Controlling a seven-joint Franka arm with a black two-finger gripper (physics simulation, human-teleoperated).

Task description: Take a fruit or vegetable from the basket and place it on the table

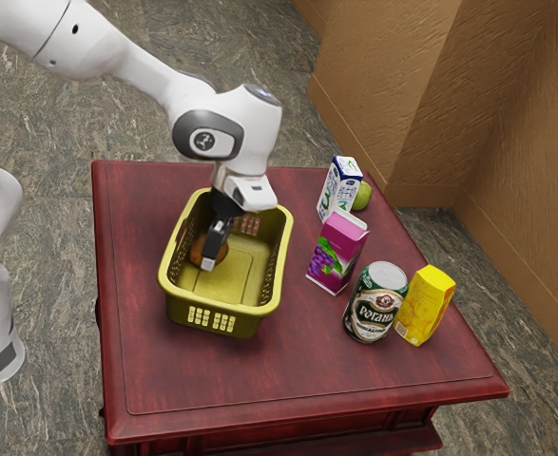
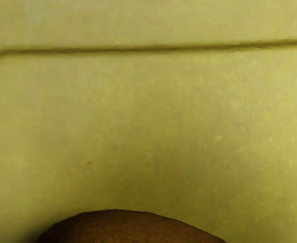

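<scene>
The reach into the yellow-green basket (image 1: 179, 311) looks done: the end effector (image 1: 209, 262) is down inside at the brown, rounded fruit or vegetable (image 1: 197, 251), though I cannot tell whether it is released or clenched on it. Lifting the piece over the rim and setting it on the red desk (image 1: 288, 380) remain. The exterior view gives the arm's reach and the grape juice carton (image 1: 336, 252) beside the basket, while the wrist view gives the piece's curved top against the grooved basket floor.
</scene>
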